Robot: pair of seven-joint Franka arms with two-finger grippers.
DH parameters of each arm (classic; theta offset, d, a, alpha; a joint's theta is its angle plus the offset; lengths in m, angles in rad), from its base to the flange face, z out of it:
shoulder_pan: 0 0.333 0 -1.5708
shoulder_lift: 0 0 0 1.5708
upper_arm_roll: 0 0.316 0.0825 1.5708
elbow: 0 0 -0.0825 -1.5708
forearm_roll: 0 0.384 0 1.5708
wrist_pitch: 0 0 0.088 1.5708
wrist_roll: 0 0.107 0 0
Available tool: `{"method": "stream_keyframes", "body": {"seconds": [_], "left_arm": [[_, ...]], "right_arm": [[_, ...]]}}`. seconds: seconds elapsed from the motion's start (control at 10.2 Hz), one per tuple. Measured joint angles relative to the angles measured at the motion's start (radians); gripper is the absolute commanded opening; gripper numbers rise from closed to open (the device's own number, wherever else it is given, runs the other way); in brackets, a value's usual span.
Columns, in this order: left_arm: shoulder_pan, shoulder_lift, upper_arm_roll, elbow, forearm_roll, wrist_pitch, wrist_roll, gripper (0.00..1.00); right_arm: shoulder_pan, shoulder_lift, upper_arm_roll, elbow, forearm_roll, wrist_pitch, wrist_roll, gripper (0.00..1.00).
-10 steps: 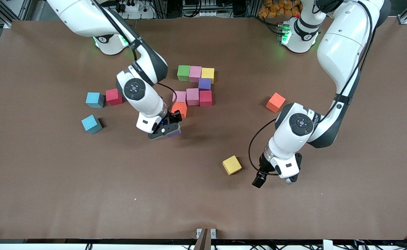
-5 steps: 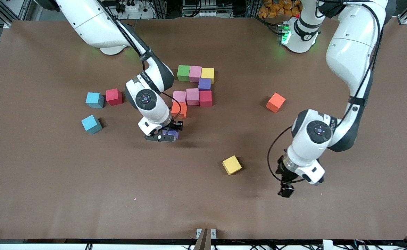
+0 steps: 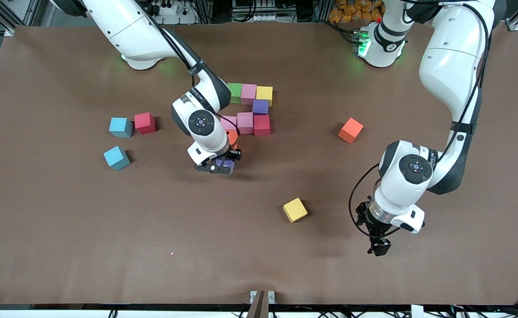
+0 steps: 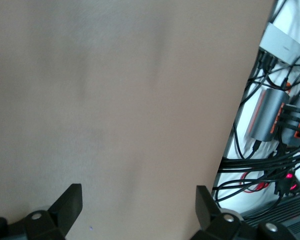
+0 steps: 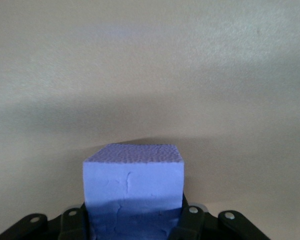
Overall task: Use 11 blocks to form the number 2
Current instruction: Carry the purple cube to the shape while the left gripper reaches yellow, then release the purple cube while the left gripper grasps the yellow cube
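Right pincer (image 3: 223, 167) has come down over the half-built number 2 (image 3: 250, 110) since a second ago. It is clamped tight on a small purple foam cube (image 5: 133, 185), low over the surface (image 3: 64, 221) at six o'clock of the placed orange foam cube (image 3: 233, 138). I cannot tell whether the cube touches down yet.

Digit so far: top row, purple link, middle row and the orange cube. The held cube would start the bottom row.

Left pincer (image 3: 378, 247) has drawn off toward four o'clock from the loose yellow foam cube (image 3: 295, 210). Its fingers (image 4: 67, 202) are spread wide and hold nothing; it waits.

Judgement: the yellow cube and the loose orange foam cube (image 3: 350, 130), at three o'clock of the digit, should finish the row.
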Motion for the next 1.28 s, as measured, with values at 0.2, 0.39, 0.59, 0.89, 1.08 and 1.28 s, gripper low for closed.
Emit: {"method": "stream_keyframes", "body": {"seconds": [0.2, 0.39, 0.59, 0.89, 1.08, 1.28], "left_arm": [[-0.012, 0.0, -0.013, 0.0, -0.06, 0.0, -0.069, 1.0], [-0.052, 0.001, -0.019, -0.001, -0.133, 0.0, -0.119, 1.0], [-0.092, 0.004, -0.02, -0.003, -0.173, -0.001, -0.169, 1.0], [-0.133, 0.03, -0.02, -0.008, -0.212, -0.001, -0.271, 1.0], [-0.148, 0.049, -0.02, -0.009, -0.239, -0.001, -0.318, 1.0], [-0.163, 0.065, -0.02, -0.009, -0.283, 0.001, -0.322, 1.0]], "right_arm": [[0.0, -0.001, 0.0, 0.001, 0.0, -0.002, 0.0, 0.22], [0.002, -0.001, 0.0, 0.001, 0.0, -0.004, 0.0, 0.22], [0.003, -0.001, 0.0, 0.001, 0.0, -0.007, 0.0, 0.22], [0.005, -0.001, 0.0, 0.002, -0.001, -0.016, -0.007, 0.23], [0.006, -0.002, 0.0, 0.005, -0.001, -0.034, -0.029, 0.23], [0.006, -0.002, 0.0, 0.006, -0.001, -0.041, -0.036, 0.23]]}}
